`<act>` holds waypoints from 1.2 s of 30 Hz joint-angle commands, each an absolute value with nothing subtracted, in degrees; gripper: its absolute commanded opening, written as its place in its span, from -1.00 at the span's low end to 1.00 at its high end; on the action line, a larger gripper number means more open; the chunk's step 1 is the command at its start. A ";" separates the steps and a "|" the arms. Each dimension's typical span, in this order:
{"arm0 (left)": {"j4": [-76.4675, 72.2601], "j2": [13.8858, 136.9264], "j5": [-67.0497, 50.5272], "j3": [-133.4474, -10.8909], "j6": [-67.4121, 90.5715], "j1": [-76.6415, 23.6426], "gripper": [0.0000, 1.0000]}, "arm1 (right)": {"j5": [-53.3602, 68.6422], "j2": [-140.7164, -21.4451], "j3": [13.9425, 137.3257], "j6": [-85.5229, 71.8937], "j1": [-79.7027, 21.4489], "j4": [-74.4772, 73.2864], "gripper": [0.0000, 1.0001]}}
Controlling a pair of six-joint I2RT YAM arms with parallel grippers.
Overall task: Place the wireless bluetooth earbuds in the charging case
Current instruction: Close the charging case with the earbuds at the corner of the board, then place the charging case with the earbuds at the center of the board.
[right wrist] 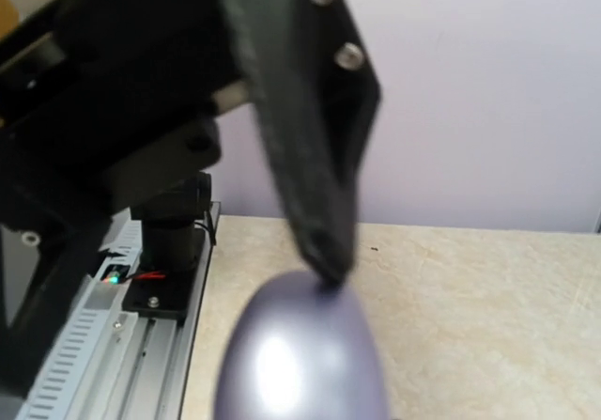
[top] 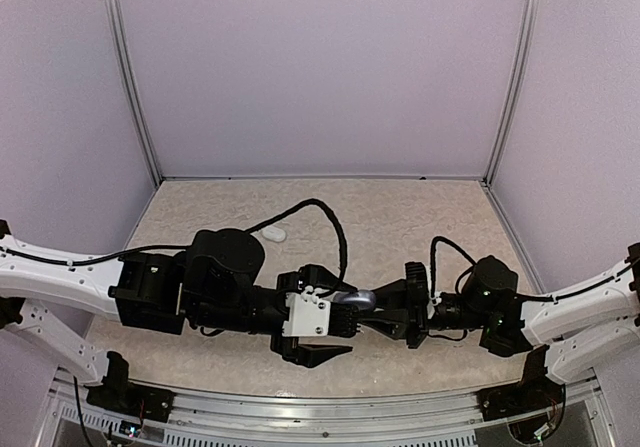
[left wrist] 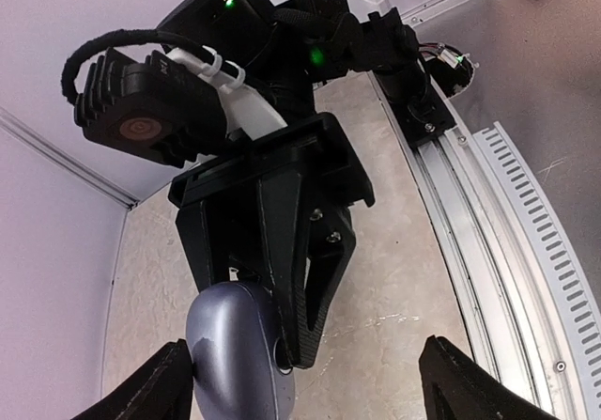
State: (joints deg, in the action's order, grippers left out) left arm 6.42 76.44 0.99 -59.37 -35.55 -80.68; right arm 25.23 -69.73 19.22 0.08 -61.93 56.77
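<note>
Two claws meet near the 6 o'clock edge of the surface. The right claw is clamped on the purple-grey case, held up in the air. The left claw has its fingers wide apart, one on each side of the case. A small white thing lies at 10 o'clock from it.

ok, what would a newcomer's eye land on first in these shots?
The two arms meet head-on over the near middle of the table, with a purple-grey charging case pinched in the right end effector. The left end effector stands wide open, its fingers on either side of the case. Further back, a small white object lies on the beige table.
</note>
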 commanded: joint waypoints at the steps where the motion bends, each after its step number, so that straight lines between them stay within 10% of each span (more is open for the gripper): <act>1: 6.72 75.38 4.11 -57.63 -38.44 -81.47 0.61 | 23.07 -68.92 20.11 -4.95 -60.03 59.69 -1.00; 5: 3.47 74.88 9.89 -55.97 -39.24 -81.26 0.53 | 23.88 -68.99 20.84 -7.73 -58.99 59.35 -1.00; 13: -13.56 70.21 18.23 -49.89 -25.26 -71.97 0.98 | 21.46 -77.45 29.09 -18.27 -49.61 45.33 -1.00; 36: -13.49 62.68 33.61 -43.86 11.90 -52.39 0.98 | 33.03 -129.80 82.85 -18.79 -38.70 16.56 -0.84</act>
State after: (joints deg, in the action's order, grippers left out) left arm -15.40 64.36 32.86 -45.87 8.36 -53.08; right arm 32.40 -125.95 76.51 -18.94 -39.53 21.78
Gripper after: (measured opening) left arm 0.990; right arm 0.269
